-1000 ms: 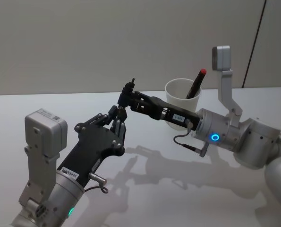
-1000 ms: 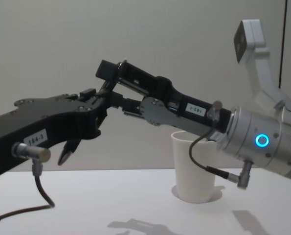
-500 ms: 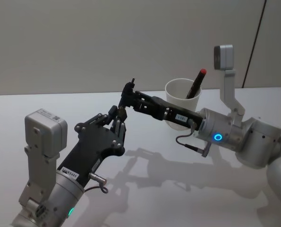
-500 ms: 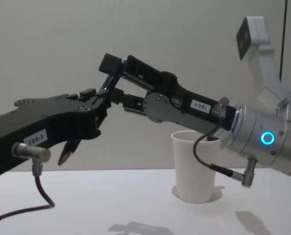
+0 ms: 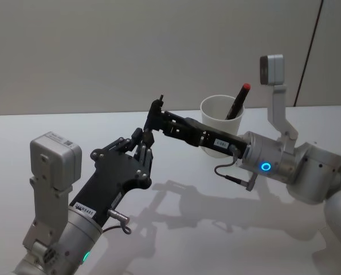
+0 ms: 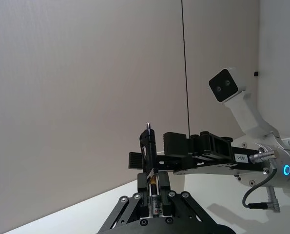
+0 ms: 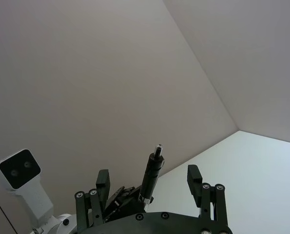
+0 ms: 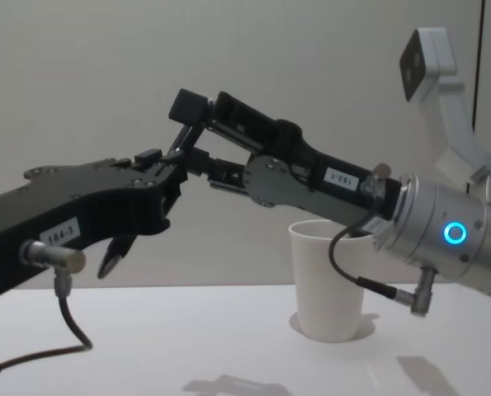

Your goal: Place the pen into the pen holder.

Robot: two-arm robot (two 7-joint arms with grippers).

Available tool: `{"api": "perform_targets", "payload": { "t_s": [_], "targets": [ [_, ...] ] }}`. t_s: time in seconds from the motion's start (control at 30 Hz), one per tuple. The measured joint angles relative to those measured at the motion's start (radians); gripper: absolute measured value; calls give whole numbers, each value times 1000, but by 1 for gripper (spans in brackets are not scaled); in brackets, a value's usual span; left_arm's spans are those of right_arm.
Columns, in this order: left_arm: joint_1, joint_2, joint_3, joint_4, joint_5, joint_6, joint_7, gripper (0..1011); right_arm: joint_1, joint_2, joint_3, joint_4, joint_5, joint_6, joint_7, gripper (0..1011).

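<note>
A black pen (image 6: 150, 146) stands upright above the table, its middle pinched in my left gripper (image 6: 154, 202), which is shut on it. In the head view the pen (image 5: 155, 114) rises from the left gripper (image 5: 145, 141). My right gripper (image 7: 148, 179) is open, one finger on each side of the pen (image 7: 152, 170) without touching it. From the chest, the right gripper (image 8: 192, 136) meets the left gripper (image 8: 164, 169) in mid-air. The pen holder (image 5: 220, 117), a white paper cup (image 8: 328, 280), stands behind the right arm.
Another pen with a red tip (image 5: 238, 102) leans inside the cup. The right arm's forearm (image 5: 285, 169) crosses in front of the cup. The white table (image 5: 204, 240) stretches out below both arms, and a grey wall stands behind it.
The right arm has shifted slightly up and to the right, its open fingers staying around the pen. The left gripper and the pen have not moved.
</note>
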Motion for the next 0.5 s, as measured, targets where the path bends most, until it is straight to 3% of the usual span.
{"api": "perform_targets", "payload": {
  "t_s": [0.5],
  "targets": [
    [0,0,0,0,0,0,0,139,1,2,-2,1,2,2,3,1001]
  ]
}}
